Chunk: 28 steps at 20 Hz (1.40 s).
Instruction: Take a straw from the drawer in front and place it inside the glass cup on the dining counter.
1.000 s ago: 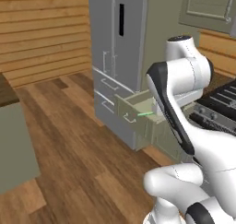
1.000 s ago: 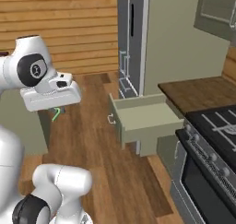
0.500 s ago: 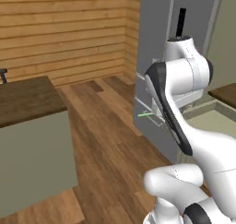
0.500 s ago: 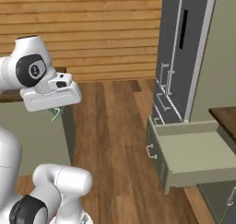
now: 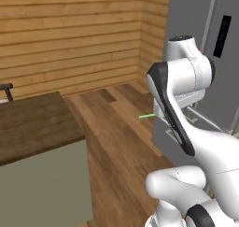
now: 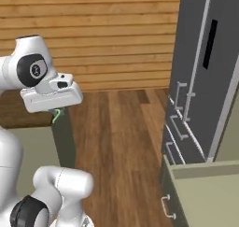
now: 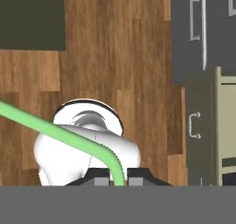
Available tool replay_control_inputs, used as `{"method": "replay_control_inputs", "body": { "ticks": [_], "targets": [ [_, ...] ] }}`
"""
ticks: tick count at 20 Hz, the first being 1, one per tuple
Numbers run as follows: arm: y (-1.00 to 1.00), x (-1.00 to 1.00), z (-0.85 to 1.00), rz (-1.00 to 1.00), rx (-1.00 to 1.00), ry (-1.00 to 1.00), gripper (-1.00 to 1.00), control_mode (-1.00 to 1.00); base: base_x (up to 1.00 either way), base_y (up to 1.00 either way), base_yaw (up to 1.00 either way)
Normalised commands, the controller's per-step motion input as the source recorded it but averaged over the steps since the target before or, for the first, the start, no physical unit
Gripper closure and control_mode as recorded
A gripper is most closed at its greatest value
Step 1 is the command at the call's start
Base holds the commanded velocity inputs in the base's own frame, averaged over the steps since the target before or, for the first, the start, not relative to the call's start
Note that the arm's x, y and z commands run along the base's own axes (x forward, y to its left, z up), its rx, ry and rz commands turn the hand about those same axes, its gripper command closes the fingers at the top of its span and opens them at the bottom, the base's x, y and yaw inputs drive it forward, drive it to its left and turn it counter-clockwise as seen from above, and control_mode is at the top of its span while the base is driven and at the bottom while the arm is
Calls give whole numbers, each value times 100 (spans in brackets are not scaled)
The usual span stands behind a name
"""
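A rendered home kitchen: a tall grey fridge with silver handles [image 6: 200, 81] fills the right side, a sage-green drawer with a small silver handle [image 6: 205, 193] stands open at lower right, and a dark brown wood-grain countertop [image 5: 32, 123] sits at left, over plank flooring.

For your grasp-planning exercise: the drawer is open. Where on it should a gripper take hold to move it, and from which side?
Grip the small silver bar handle on the drawer front, approaching from the room side, straight at the flat panel. The bar stands off the panel, so fingers could close around it.
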Motion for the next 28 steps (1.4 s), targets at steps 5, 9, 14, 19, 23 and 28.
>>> {"method": "replay_control_inputs", "body": {
  "ticks": [5,9,14,19,23,28],
  "targets": [
    [0,0,0,0,0,0,100,100,100,-27,0],
    [0,0,0,0,0,0,100,100,100,-32,0],
    [0,0,0,0,0,0,100,100,100,-7,5],
    [0,0,0,0,0,0,100,100,100,0,20],
    [0,0,0,0,0,0,100,100,100,0,39],
    [0,0,0,0,0,0,100,100,100,0,47]
  ]
}}
